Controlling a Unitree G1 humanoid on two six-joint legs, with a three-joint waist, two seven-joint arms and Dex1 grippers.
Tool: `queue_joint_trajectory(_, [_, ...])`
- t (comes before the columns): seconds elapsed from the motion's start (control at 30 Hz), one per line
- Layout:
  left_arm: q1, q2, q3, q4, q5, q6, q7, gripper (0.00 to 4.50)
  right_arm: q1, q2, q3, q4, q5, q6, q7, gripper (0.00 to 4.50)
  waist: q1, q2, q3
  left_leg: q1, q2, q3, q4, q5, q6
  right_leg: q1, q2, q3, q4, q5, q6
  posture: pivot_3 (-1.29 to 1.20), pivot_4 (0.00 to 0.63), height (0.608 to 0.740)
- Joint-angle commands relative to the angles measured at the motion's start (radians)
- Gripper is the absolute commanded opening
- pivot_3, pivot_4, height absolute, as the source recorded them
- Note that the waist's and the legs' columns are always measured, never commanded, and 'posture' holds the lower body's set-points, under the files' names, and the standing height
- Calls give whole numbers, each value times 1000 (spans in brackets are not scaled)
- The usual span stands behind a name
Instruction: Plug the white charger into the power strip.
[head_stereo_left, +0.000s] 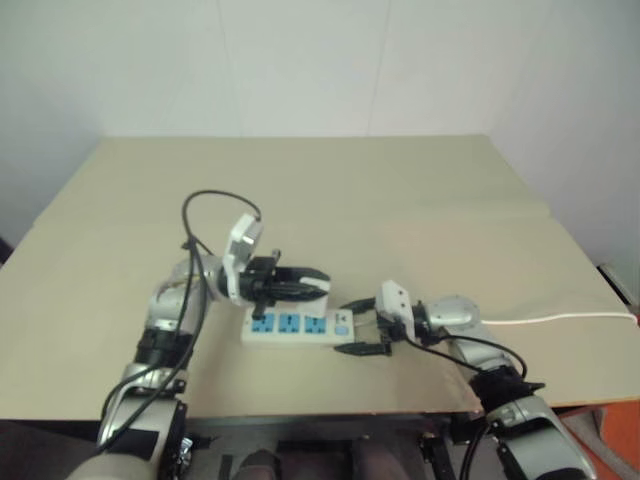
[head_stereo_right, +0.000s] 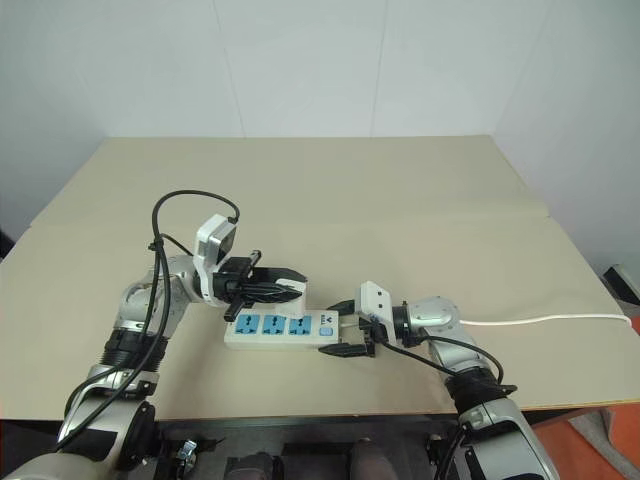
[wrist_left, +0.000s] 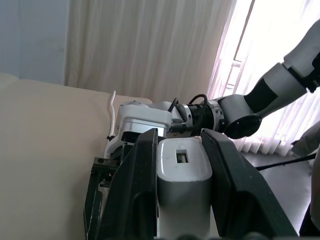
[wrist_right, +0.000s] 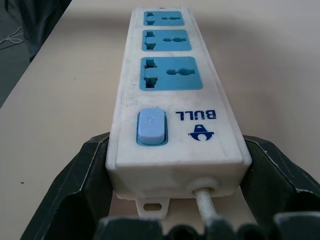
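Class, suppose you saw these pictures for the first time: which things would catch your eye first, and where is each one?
The power strip, white with three blue sockets, lies near the front edge of the tan table. The right gripper holds it by its switch end, one finger on each side. Just above the strip's other end, the left gripper is shut on the white charger.

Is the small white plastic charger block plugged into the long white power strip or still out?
Out. The white charger block sits in the left claw above the power strip, whose blue sockets are empty.
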Motion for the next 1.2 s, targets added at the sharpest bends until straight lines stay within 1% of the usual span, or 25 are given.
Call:
queue_joint_trajectory(0.03, [-13,-2,-45,48,17,-101,-8,1016,11,9,-2,-67,16,-6,-7,3418,0,0,0,0,0,0,0,0,0,0,0,0,0,0,0,0,150,740])
queue_joint_trajectory(0.3, [29,9,-91,101,19,-182,-8,1016,30,-1,-11,-100,12,-1,-34,3418,0,0,0,0,0,0,0,0,0,0,0,0,0,0,0,0,150,740])
queue_joint_trajectory(0.53, [47,-9,-91,132,45,-222,-8,1016,34,0,-5,-104,10,-1,-43,3418,1,0,0,-1,0,0,0,0,0,0,0,0,-1,0,0,0,150,740])
queue_joint_trajectory(0.77, [38,-26,-61,158,46,-224,8,1016,26,1,-2,-91,2,-6,-42,3418,1,0,0,0,0,0,0,0,0,0,0,0,0,0,0,0,150,740])
queue_joint_trajectory(1.2, [30,-50,-70,249,107,-297,7,1016,33,1,3,-94,-9,-12,-48,3418,0,0,0,0,0,0,0,0,0,1,1,0,-1,0,0,0,150,740])
